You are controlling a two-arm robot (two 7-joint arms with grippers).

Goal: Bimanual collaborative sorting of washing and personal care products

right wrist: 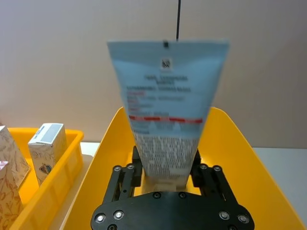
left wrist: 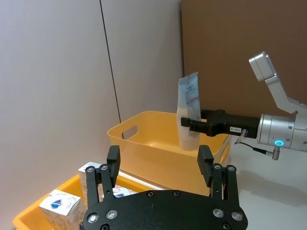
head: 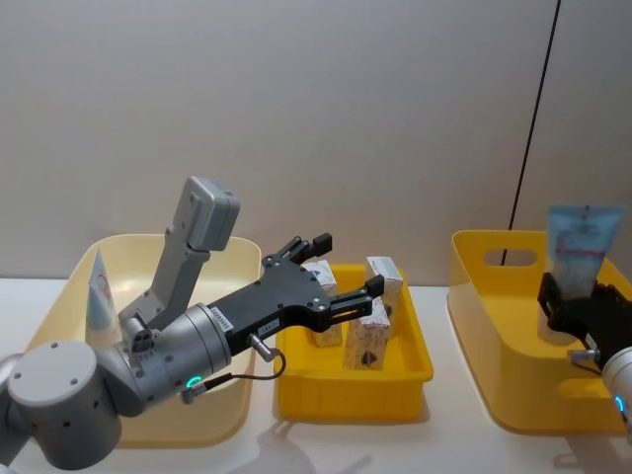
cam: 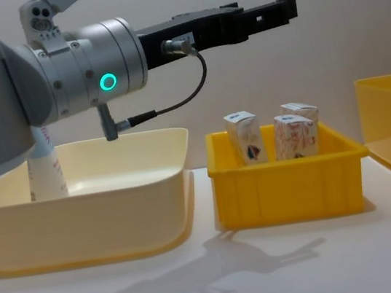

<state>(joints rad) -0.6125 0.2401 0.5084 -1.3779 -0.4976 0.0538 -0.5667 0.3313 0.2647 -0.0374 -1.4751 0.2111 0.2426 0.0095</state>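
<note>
Wall (head: 296, 99): plain grey-beige, crossed by a thin dark vertical line (head: 533, 118).
Bench (cam: 272, 267): white, carrying soft shadows.

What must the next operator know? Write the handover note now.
Left claw: open, empty, above the yellow tray.
Right claw: opening to release a tube, upright in the right yellow bin.
Cartons stand in the tray; another tube stands in the cream bin.
Done: one tube binned. Left: probably finish releasing the tube, then the cartons.
</note>
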